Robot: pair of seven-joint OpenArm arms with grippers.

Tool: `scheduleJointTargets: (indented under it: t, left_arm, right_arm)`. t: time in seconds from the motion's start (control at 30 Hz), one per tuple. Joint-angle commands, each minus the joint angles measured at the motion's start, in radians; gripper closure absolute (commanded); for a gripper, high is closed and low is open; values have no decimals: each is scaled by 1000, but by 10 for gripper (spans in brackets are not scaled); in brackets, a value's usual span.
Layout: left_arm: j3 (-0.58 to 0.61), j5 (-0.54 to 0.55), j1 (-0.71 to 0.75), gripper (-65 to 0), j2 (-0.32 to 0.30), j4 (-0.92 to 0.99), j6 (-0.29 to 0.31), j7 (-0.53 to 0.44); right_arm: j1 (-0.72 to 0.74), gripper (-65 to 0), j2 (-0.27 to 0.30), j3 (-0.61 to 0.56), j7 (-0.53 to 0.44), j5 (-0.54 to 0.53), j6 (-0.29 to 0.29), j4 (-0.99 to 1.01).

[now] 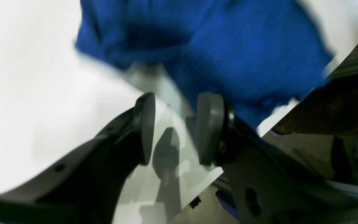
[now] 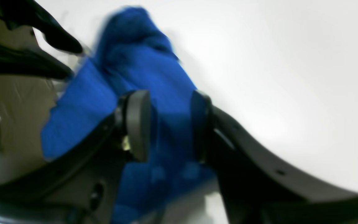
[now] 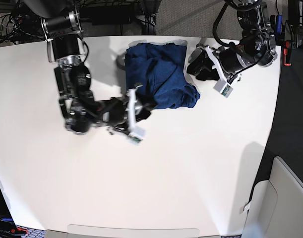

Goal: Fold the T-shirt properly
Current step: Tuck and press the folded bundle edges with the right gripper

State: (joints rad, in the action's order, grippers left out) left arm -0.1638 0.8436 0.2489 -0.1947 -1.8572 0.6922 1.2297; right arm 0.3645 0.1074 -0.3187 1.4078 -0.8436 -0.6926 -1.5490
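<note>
White bench carrying the T-shirt, bunched and lying toward 12 o'clock near the far edge. Right pincer sitting released at the garment's 7 o'clock corner, blue cloth showing between its spread pads, nothing clamped. Left pincer sitting released just off the 3 o'clock side, pads over bare bench, fabric lying beyond.

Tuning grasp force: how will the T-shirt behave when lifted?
Likely floppy: the T-shirt lies bunched in soft folds on the table. Probably light, since the knit looks thin. It may sag and unfold when the right gripper lifts it.
</note>
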Motion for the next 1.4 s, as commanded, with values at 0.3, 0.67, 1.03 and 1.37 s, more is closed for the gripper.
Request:
scheduleJointTargets:
  t: [0.3,0.67,1.03,1.37]
  left_arm:
    - [-59,32,16,-209,-15,-14,6,-32]
    - [-110,30,23,-209,-15,-11,6,-32]
    - [-72,36,77,-146,-7,-181,6,-26]
    - [132,32,56,-105,-15,-210,6,-95]
  right_arm:
    - [74,-167,1,-323,-12,-61,-6,-12]
    - [80,-167,-62,-264,-12,-306,-6,3]
    - [156,-166,53,6,-12,-188,-6,11]
    - [64,-165,151,6,-12,-76,-6,-41]
